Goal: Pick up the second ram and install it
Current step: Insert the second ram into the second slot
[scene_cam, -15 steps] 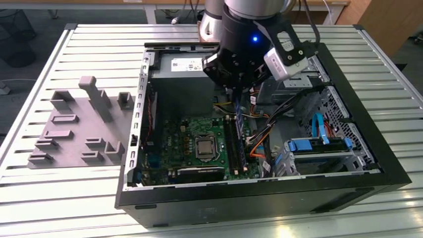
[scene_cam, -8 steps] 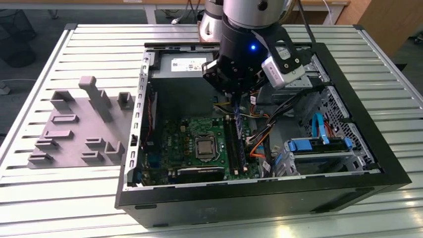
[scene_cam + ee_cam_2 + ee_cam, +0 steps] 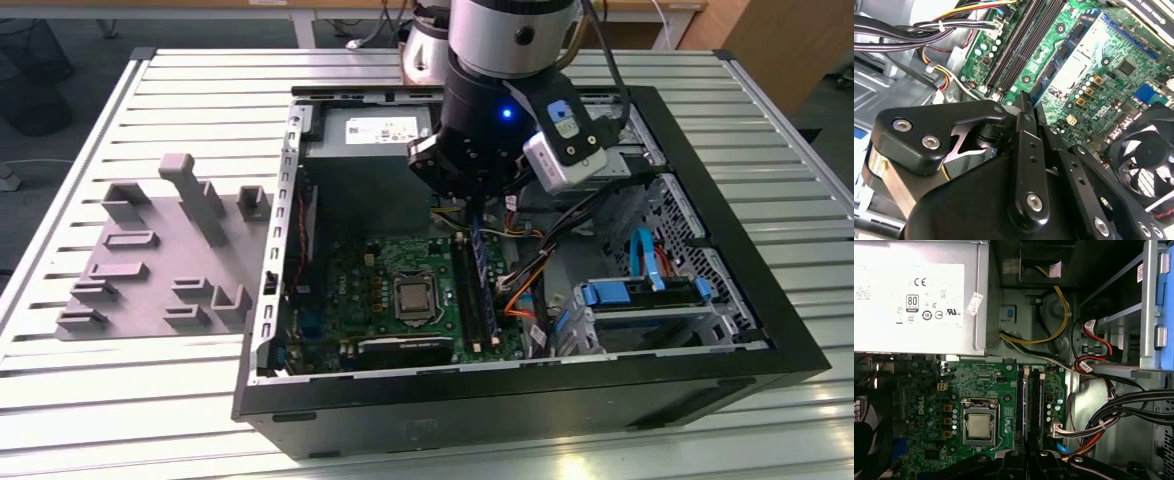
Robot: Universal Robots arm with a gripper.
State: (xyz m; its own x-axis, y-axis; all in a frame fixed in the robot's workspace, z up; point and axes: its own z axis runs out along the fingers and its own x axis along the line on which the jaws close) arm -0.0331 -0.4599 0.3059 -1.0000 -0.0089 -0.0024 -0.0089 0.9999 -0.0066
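My gripper [image 3: 470, 212] hangs inside the open computer case [image 3: 747, 330], just above the far end of the long memory slots [image 3: 483, 290] on the green motherboard [image 3: 374, 290]. In the second wrist view its black fingers [image 3: 1025, 130] are pressed together, and a blue memory stick with a white label sticks out past the tips. In both wrist views the gripper [image 3: 1026, 460] lines up with the slots [image 3: 1031, 400], which also run past it in the second wrist view [image 3: 1019, 45]. Thin dark sticks stand on edge in those slots.
A grey fixture plate [image 3: 160, 260] with blocks lies on the slatted table at the exterior view's left. The case holds a power supply [image 3: 914, 295], a bare processor [image 3: 978, 425], cable bundles [image 3: 1124, 410], a blue-railed drive cage [image 3: 641, 295] and a fan [image 3: 1149, 155].
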